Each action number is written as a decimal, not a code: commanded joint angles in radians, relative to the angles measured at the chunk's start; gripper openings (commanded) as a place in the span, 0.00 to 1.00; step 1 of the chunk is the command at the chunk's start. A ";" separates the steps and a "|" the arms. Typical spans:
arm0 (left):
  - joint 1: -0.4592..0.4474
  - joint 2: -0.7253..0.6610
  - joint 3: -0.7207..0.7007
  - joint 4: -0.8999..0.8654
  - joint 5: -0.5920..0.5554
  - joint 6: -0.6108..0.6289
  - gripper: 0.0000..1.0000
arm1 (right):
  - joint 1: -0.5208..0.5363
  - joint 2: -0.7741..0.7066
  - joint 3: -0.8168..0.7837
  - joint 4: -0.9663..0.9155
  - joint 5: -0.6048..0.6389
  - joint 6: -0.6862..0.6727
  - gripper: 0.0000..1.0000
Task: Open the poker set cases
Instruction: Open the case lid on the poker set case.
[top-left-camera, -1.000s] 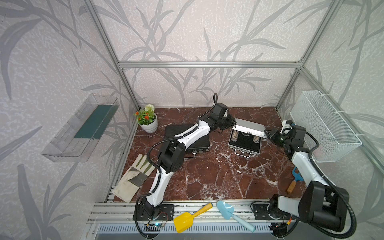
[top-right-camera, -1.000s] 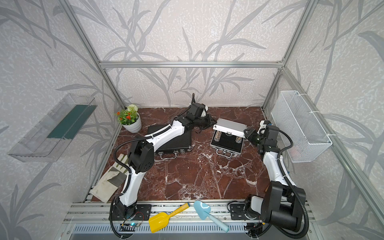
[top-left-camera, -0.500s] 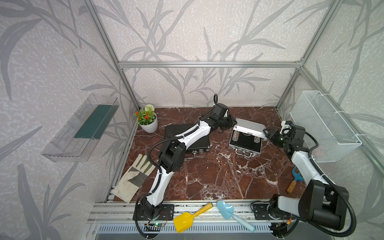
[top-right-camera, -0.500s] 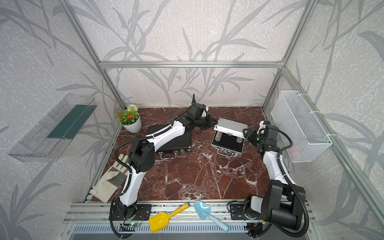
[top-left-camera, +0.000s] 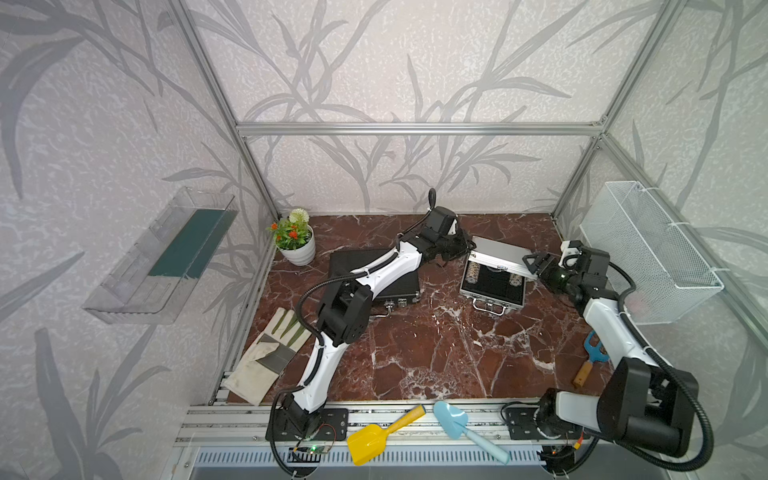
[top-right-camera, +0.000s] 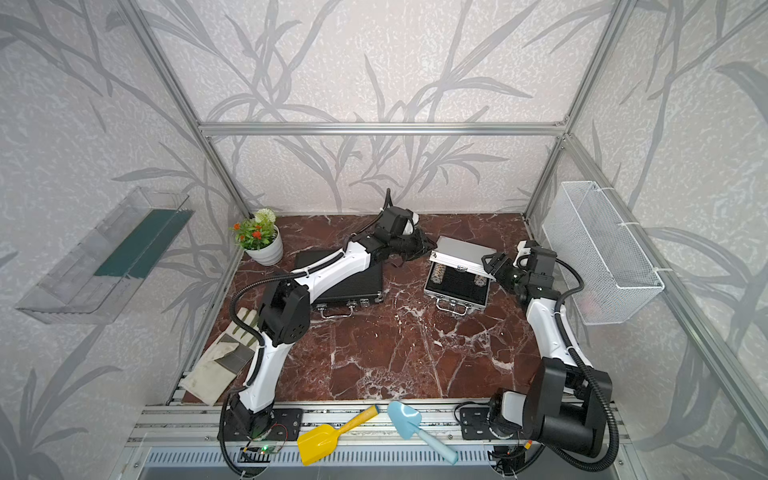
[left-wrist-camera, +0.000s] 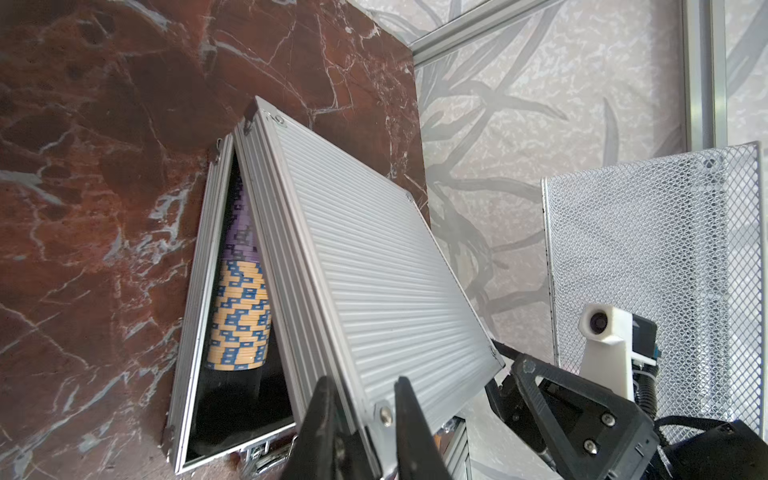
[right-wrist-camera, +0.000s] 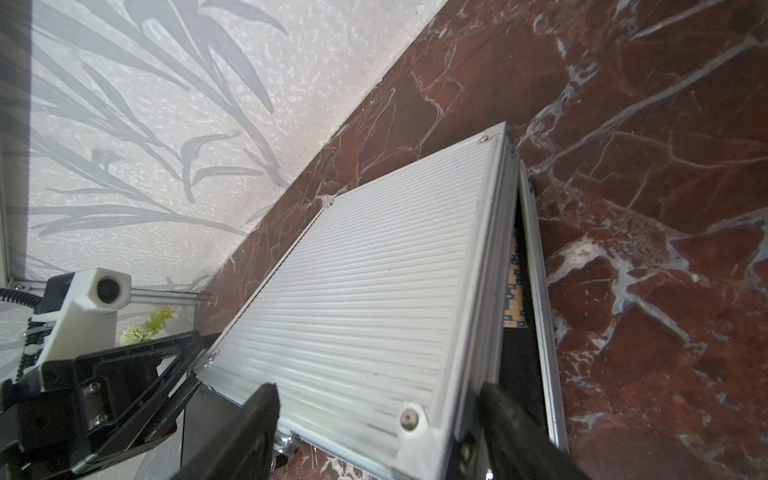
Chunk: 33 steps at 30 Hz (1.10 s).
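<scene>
In both top views the smaller silver poker set case lies at the back right with its ribbed lid raised at an angle. Yellow-and-blue and purple chips show inside. My left gripper is shut on one free corner of the lid. At the other free corner my right gripper is open, with a finger well clear on each side. The wider black case lies closed under my left arm.
A flower pot stands at the back left and a work glove lies front left. A yellow scoop and a blue trowel rest on the front rail. A wire basket hangs on the right wall above a small wooden-handled tool.
My right gripper's jaws have spread wide and let go of the lid corner. The left gripper keeps its hold and the lid stays raised.
</scene>
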 joint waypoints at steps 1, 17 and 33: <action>-0.056 0.001 0.027 0.122 0.112 -0.020 0.15 | 0.024 0.027 0.035 -0.118 -0.053 -0.003 0.78; -0.054 0.012 0.024 0.143 0.115 -0.045 0.15 | 0.004 0.052 0.058 -0.154 -0.073 0.009 0.79; -0.047 0.010 -0.006 0.159 0.112 -0.059 0.15 | -0.002 0.078 0.048 0.031 -0.218 0.186 0.57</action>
